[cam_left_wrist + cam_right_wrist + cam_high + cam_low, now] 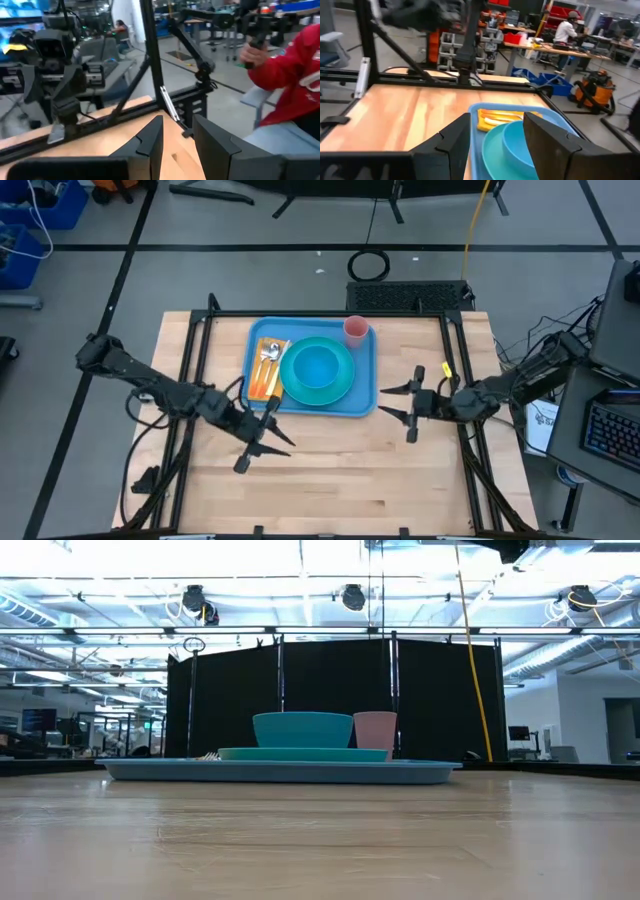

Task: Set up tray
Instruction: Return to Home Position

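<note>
The light-blue tray [364,405] lies flat at the table's far middle. On it rest a teal plate [340,388] with a teal bowl [316,366], a pink cup [355,330] at the far right corner, and an orange napkin [262,384] with cutlery [269,355] at the left. My left gripper [268,450] hovers open and empty off the tray's near left corner. My right gripper [385,402] hovers open and empty just right of the tray, pointing at it. In the right wrist view the tray [555,117] and bowl [517,145] show between its fingers.
Black frame rails [196,370] run along the table's left, right and far sides. Bare wood [340,480] fills the near half of the table. A person in a red top [295,75] shows beyond the table's right side in the left wrist view.
</note>
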{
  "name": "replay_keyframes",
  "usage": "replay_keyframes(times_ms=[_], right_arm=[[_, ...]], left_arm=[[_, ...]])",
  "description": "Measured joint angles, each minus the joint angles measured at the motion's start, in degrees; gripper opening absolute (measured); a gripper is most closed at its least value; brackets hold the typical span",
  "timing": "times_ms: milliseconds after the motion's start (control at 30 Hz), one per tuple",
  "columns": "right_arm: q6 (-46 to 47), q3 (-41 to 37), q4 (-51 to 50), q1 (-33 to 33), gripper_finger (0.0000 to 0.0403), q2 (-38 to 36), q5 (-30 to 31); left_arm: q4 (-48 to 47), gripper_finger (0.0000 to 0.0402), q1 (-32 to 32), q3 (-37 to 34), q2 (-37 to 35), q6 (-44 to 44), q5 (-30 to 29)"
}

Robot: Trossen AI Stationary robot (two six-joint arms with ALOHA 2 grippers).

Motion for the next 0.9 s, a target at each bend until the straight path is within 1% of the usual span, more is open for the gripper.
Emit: replay_keyframes(times_ms=[67, 133, 233, 333, 400, 533, 600, 667, 900], right_arm=[[-0.1, -0.6, 0.0, 1.2, 0.0171, -1.0, 0.1], [0.0, -1.3, -0.1, 2.2, 0.0171, -2.8, 1.5], [-0.2, -2.9, -0.1, 3.8, 0.0171, -7.1, 5.5], [-0.4, -5.4, 0.2, 5.6, 0.0171, -12.6, 7.1], [0.0, -8.0, 0.5, 6.8, 0.0171, -16.2, 7.5], [0.1, -13.8, 3.0, 8.1, 0.0171, -21.8, 7.7], [0.1, -16.8, 5.8, 8.1, 0.0171, -24.0, 7.7], [-0.7, -20.1, 8.9, 8.0, 0.0171, -25.6, 7.7], [-1.5, -30.9, 17.0, 8.0, 0.0171, -28.4, 7.5]], left_arm=[[0.0, 0.0111, 2.4, -1.0, -0.1, -0.5, 2.6], [-0.6, 0.0111, 4.3, -2.5, -1.9, -2.0, 2.7], [2.6, 0.0111, 6.5, -4.9, -6.5, -2.5, 5.3], [2.9, 0.0111, 7.3, -9.8, -13.3, -1.5, 8.2], [3.3, 0.0111, 7.6, -13.8, -18.8, -1.0, 7.8], [3.8, 0.0111, 7.7, -21.6, -27.7, -3.1, 4.3], [4.6, 0.0111, 7.5, -25.0, -30.4, -3.2, 3.9], [6.0, 0.0111, 7.5, -27.6, -33.1, -3.2, 5.0], [6.7, 0.0111, 7.5, -35.6, -39.9, -3.5, 5.3]])
